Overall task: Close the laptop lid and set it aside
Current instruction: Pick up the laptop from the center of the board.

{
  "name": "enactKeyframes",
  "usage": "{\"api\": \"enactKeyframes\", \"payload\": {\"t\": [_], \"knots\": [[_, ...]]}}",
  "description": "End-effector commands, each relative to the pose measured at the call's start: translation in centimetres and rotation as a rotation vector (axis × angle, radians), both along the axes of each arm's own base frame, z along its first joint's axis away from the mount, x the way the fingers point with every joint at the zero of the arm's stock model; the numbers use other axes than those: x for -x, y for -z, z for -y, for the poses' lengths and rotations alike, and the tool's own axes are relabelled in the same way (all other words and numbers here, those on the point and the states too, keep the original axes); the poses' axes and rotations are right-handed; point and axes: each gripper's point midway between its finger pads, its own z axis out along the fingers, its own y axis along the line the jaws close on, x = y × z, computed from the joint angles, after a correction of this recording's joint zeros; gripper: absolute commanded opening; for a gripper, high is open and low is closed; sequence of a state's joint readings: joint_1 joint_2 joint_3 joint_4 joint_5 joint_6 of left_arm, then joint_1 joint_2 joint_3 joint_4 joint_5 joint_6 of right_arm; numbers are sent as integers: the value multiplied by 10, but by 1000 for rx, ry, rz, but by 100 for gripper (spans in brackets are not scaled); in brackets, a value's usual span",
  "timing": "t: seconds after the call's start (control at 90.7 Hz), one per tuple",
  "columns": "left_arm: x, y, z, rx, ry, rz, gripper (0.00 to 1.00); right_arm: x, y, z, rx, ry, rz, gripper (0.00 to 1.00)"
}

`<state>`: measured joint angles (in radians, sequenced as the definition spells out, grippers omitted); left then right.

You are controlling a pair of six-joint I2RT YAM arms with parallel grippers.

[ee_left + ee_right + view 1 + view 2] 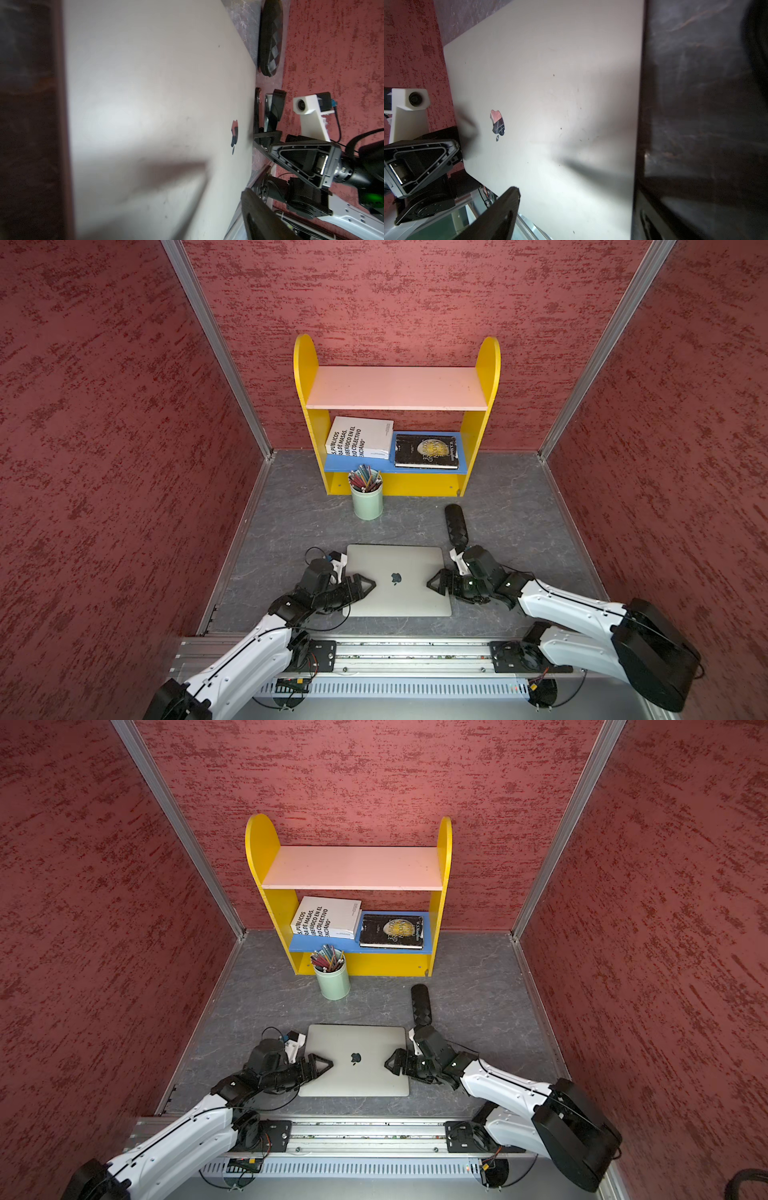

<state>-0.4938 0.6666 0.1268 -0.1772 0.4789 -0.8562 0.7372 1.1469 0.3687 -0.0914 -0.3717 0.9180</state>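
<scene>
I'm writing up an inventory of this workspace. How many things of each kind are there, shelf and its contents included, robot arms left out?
Laptop: 1
Books: 2, the white book and the black book
Bookshelf: 1
Pencil cup: 1
Black faceted object: 1
Pair of dark glasses: 1
Total: 7

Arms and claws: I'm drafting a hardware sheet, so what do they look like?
The left arm and right arm have white shells, black joints and thin black cables. Left claw and right claw are black, triangular and hollowed out; a white camera bracket sits on each wrist.
</scene>
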Motion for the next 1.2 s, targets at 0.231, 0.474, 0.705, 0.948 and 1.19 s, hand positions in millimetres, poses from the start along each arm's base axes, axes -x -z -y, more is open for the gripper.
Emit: {"api": "enactKeyframes", "payload": {"t": [0.231,0.474,0.705,0.948,1.19], "knots": [[2,-33,18,139,84,76,74,12,-13,-15,-96,-68,-10,89],[3,-37,18,168,78,77,61,12,-11,-12,-89,-61,-5,90],[4,-43,15,185,74,81,64,13,-9,-9,-79,-55,-2,91],[4,-42,7,172,63,62,79,12,-5,-6,-64,-52,-4,91],[4,-40,-6,89,38,51,79,11,2,-5,-49,-51,-12,91]]}}
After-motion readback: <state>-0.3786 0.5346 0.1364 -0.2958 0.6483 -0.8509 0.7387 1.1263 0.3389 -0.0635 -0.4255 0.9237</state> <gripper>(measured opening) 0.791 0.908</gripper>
